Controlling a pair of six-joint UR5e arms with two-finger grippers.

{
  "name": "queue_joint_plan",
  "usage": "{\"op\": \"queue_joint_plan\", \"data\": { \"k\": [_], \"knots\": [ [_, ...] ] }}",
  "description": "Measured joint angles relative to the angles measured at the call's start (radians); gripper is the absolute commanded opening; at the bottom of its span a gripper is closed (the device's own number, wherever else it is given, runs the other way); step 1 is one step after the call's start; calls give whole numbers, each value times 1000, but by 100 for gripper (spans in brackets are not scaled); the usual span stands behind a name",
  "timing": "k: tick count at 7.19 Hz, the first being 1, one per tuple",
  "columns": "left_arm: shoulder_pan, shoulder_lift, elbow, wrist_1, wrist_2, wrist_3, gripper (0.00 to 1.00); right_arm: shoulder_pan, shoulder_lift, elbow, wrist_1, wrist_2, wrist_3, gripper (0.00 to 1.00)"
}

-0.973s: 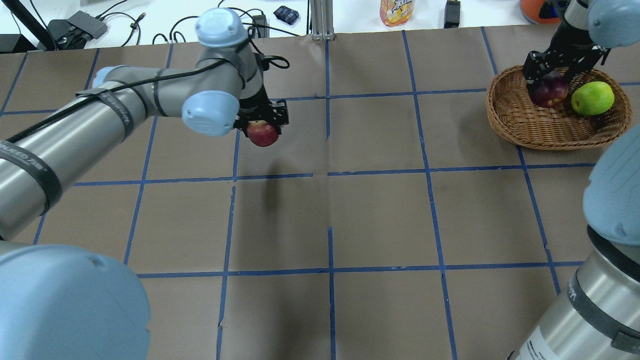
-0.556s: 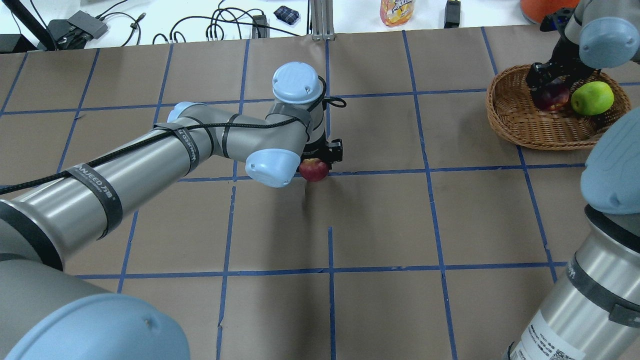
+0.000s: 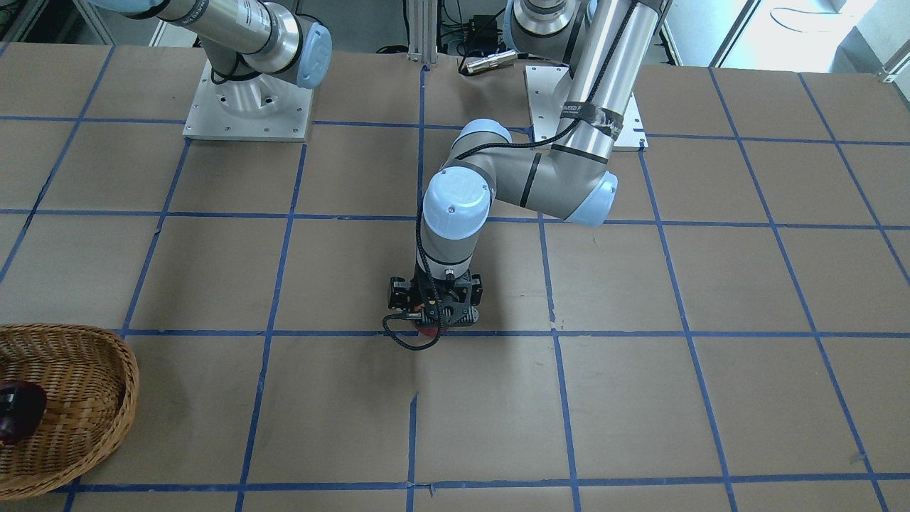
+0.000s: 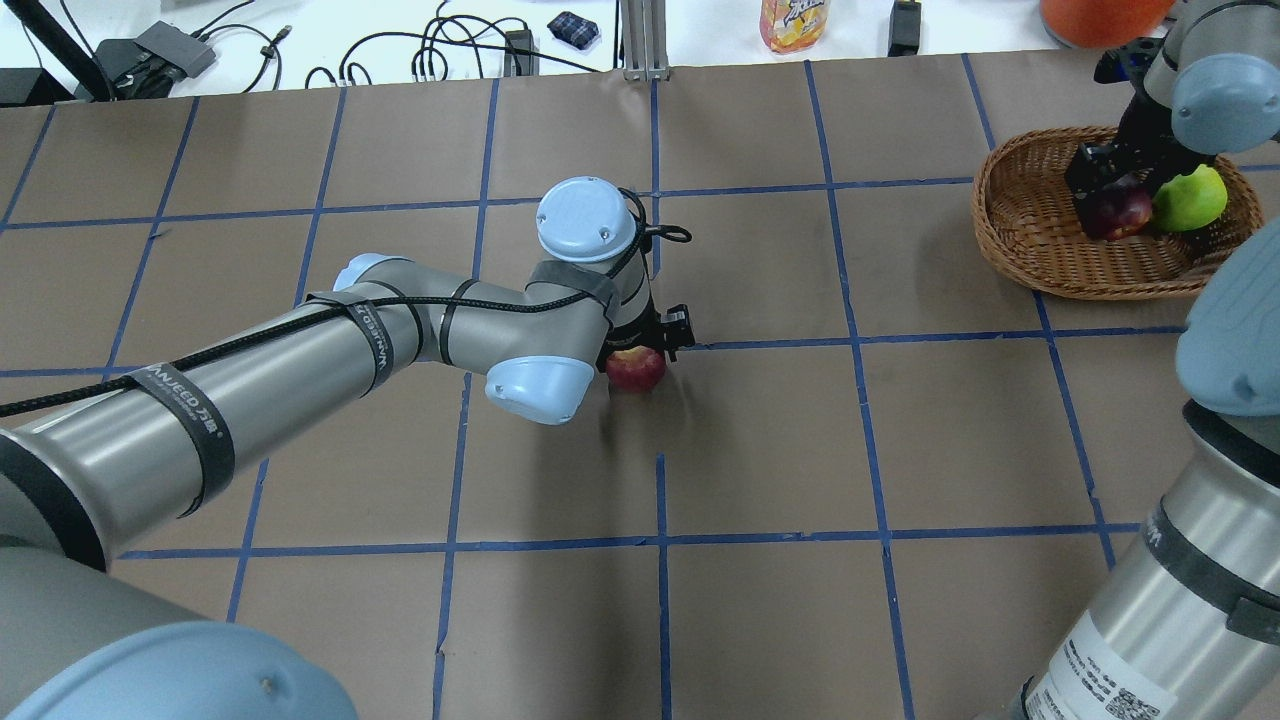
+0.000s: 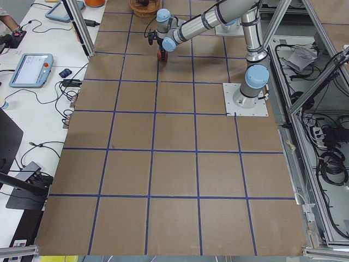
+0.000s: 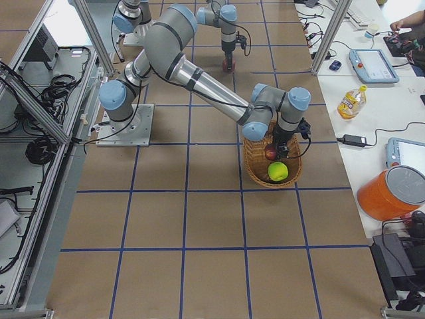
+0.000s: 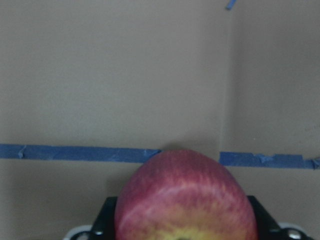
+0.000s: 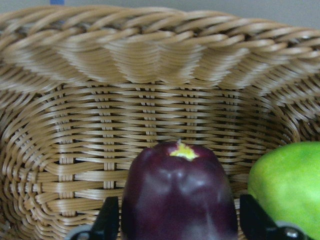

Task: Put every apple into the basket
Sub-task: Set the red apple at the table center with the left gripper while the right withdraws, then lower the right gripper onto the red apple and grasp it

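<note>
Front-facing view: at mid-frame the left gripper (image 3: 434,316) points straight down. Its own body hides the fingers, and the red apple (image 3: 429,331) is only a sliver beneath it. The wicker basket (image 3: 106,398) is cut off by the lower left corner, and the maroon apple (image 3: 18,419) is half lost at the edge.

Overhead view: at centre the red apple (image 4: 636,368) peeks out below the left gripper (image 4: 655,340). At upper right the right gripper (image 4: 1105,180) sits inside the wicker basket (image 4: 1010,240) over the maroon apple (image 4: 1120,212). The yellow-green apple (image 4: 1190,198) is just beside it, partly covered by the arm.

Both side views are too small to judge the grip.

Left wrist view: the red apple (image 7: 185,200) fills the bottom centre, clasped between black fingers (image 7: 106,220) that barely show. A blue tape line (image 7: 75,152) crosses behind.

Right wrist view: the fingers (image 8: 109,220) press close on both sides of the maroon apple (image 8: 179,195), whose underside is cut off. The yellow-green apple (image 8: 287,190) is at lower right.
</note>
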Motion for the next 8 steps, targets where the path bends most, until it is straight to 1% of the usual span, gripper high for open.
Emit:
{"op": "queue_joint_plan", "data": {
  "k": [1,2,4,5,6,8],
  "knots": [
    [23,12,20,-37,-29,-5,100,-2,-8,-1,17,-1,3,100],
    [43,36,66,-124,-40,-3,100,-3,-27,-7,57,-1,5,100],
    [102,105,222,-449,-41,38,100,15,-113,-11,192,17,5,100],
    [130,143,287,-599,-35,86,100,41,-155,-9,260,47,19,100],
    [158,191,328,-723,-30,133,100,99,-194,-6,310,79,80,100],
    [205,307,352,-933,18,243,100,298,-235,4,374,105,322,100]
  ]
}}
